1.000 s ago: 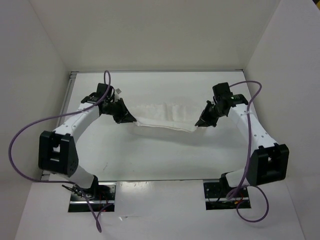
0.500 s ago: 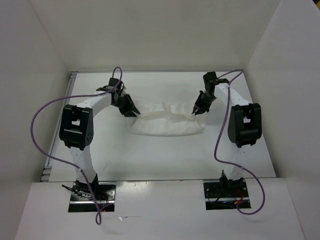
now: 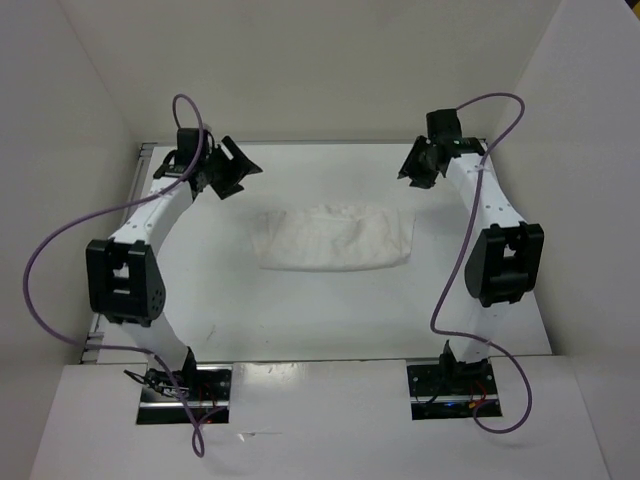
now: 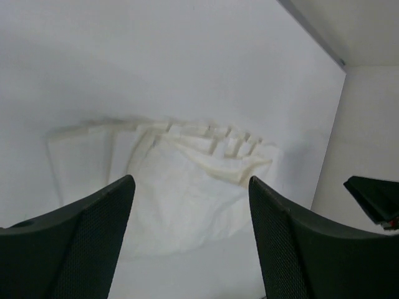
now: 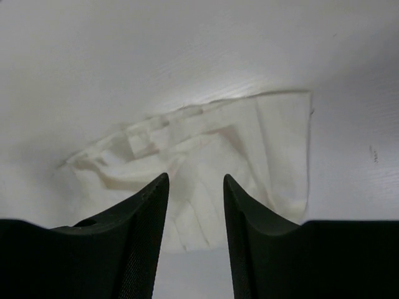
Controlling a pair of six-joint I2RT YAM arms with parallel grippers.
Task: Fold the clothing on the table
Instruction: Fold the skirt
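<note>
- Clothing: one thin, plain white fabric piece (image 3: 332, 237), soft and rumpled, gathered into a band that is wider from left to right than from front to back. It lies on the middle of the desk, a little toward the far side, between the two claws and touched by neither. Its far edge shows small pleats and stacked layers. The near edge is smoother and the right end is squared off.
- Desk: large, flat, matte white rectangular surface (image 3: 330, 320) carrying the clothing. A thin grey metal edge strip (image 4: 310, 32) runs where it meets the wall.
- Left claw: black, two-fingered (image 3: 236, 168), over the far left part of the desk, beyond the clothing's left end and well clear of it. Its fingers (image 4: 93, 243) have a mesh texture and stand wide apart with nothing between them. Its wrist camera looks down on the cloth through the gap.
- Right claw: black, two-fingered (image 3: 413, 166), over the far right part of the desk, beyond the clothing's right end and apart from it. Its fingers (image 5: 134, 237) are parted by a narrower gap than the left pair and hold nothing. The cloth lies on the desk below them.
- Left arm: white links with black joints (image 3: 125, 280), reaching from the near edge along the left side.
- Right arm: same build (image 3: 505, 260), reaching along the right side.
- Purple cables (image 3: 50, 250): one looping loosely off each arm.
- White walls (image 3: 300, 70): these enclose the desk on three sides.
</note>
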